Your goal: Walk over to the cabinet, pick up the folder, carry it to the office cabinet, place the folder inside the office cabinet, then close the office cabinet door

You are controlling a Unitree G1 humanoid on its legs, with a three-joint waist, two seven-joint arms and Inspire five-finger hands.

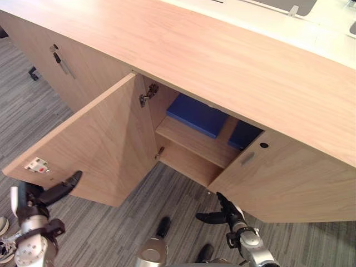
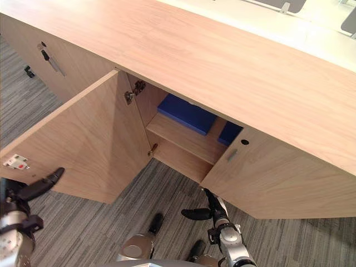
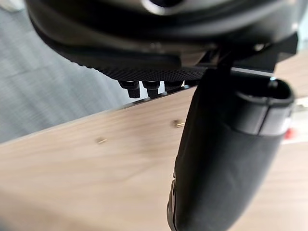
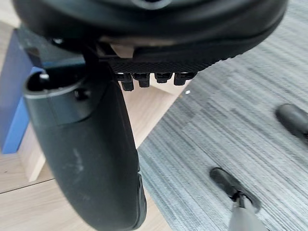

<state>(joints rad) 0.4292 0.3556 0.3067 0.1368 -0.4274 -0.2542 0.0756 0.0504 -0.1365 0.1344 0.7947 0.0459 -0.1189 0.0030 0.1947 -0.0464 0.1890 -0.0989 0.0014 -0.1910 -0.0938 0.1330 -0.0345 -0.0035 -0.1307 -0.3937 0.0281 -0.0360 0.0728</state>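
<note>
While folder point(image 1: 197, 114) lies on cabinet shelf point(image 1: 194, 143), left hand point(image 1: 43, 196) is at the open door's free edge and right hand point(image 1: 225, 214) hangs well below, both empty.

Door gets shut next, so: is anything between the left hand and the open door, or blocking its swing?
Nothing visible: the left hand is at the door's free edge. The folder sits back on the shelf. The right hand, low by the opening, may be near the swing.

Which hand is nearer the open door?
Left. The left hand is right by the outer edge of the door; the right hand hangs below the opening of the cabinet, apart from it.
</note>
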